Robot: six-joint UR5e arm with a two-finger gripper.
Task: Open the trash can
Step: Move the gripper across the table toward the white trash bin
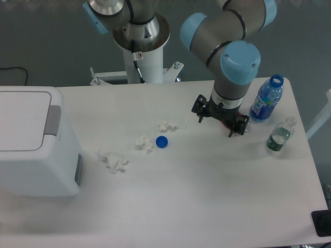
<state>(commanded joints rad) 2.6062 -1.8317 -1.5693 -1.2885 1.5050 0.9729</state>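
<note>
The trash can (pixel 31 150) is a large white boxy bin at the left edge of the table. Its flat white lid (pixel 23 120) lies shut, with a grey push-strip (pixel 53 120) along its right side. My gripper (pixel 221 118) hangs over the right half of the table, far to the right of the bin and near the bottles. Its fingers point down and are in plain view below the wrist, and the jaws stand wide open. It holds nothing that I can see.
Three crumpled white tissues (pixel 113 160), (pixel 144 143), (pixel 169 125) and a blue bottle cap (pixel 162 141) lie mid-table. A blue-capped, blue-labelled bottle (pixel 267 99) and a small clear bottle (pixel 280 135) stand at the right. The robot base (pixel 140 46) is behind.
</note>
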